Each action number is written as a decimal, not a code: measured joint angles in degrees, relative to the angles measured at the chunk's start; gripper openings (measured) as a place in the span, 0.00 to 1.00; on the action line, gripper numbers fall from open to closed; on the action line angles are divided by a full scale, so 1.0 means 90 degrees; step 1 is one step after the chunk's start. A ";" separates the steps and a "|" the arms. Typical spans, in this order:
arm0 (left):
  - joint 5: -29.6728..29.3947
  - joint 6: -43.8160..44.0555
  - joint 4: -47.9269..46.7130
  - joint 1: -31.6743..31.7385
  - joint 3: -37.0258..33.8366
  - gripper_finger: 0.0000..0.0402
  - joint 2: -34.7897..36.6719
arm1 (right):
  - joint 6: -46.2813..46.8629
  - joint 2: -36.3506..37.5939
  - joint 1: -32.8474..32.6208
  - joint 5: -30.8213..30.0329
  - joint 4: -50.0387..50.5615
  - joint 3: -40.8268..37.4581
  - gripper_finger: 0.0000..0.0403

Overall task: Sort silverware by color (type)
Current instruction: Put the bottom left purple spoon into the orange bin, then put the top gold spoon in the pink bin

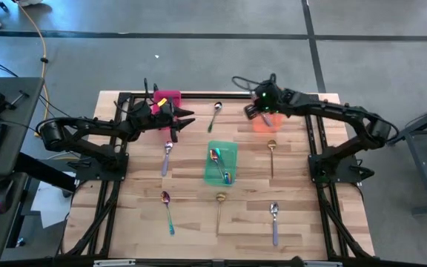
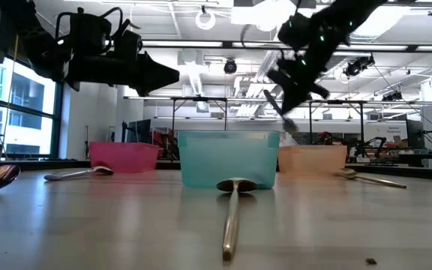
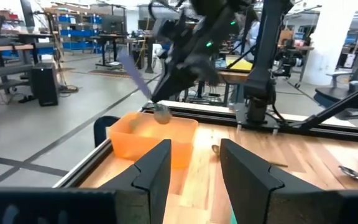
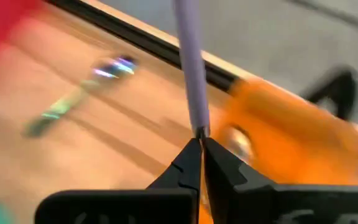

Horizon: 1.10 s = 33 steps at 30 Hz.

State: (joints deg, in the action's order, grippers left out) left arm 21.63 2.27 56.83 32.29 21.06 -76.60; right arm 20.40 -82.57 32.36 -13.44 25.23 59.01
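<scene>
Two spoons lie in the green bin (right hand pinches a purple-handled spoon over the orange bin).

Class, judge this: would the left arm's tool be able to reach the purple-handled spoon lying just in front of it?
Probably yes. The left tool stands open and empty, the purple-handled spoon lies bare on the table close by, and the right tool is busy over the orange bin.

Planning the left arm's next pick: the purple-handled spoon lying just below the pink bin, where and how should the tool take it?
Grip the purple-handled silver spoon mid-handle, coming straight down from above. It lies flat on the wooden table, bowl toward the pink plastic bin, handle pointing away, so the fingers should straddle the thin handle crosswise. Nothing else lies beside its handle.
</scene>
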 joint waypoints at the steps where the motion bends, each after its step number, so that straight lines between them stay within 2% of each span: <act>1: 0.0000 -0.0028 0.0003 0.0000 0.0000 0.32 0.0000 | 0.0047 -0.0048 0.0179 -0.0001 0.0183 -0.0012 0.00; 4: 0.0002 -0.0112 0.0003 0.0000 0.0000 0.32 0.0000 | 0.0060 -0.0239 0.0628 0.0066 0.0346 -0.0201 0.00; 6: 0.0005 -0.0113 0.0003 0.0000 0.0000 0.32 0.0000 | 0.0046 -0.0367 0.0865 0.0391 0.0195 -0.0290 0.00; 10: 0.0005 -0.0113 -0.0001 0.0000 0.0000 0.32 0.0000 | 0.0041 -0.0646 0.1129 0.0629 0.0191 -0.0407 0.00; 17: 0.0005 -0.0113 -0.0009 0.0000 0.0000 0.32 0.0000 | -0.0057 -0.0784 0.1168 0.0638 0.0163 -0.0410 0.00; 25: 0.0007 -0.0113 -0.0065 0.0000 -0.0001 0.32 0.0000 | -0.0062 -0.0541 0.1195 0.0440 0.0215 -0.0404 0.00; 28: 0.0007 -0.0119 -0.0078 0.0000 -0.0001 0.32 0.0000 | 0.0012 -0.0566 0.1240 0.0434 0.0269 -0.0404 0.04; 33: 0.0007 -0.0212 -0.0222 -0.0001 -0.0002 0.32 0.0000 | -0.0060 -0.0685 0.1241 0.0543 0.0339 -0.0402 0.18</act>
State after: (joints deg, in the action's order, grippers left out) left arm 21.69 0.36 54.84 32.28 21.04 -76.60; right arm 19.86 -88.73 43.53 -8.55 28.28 55.40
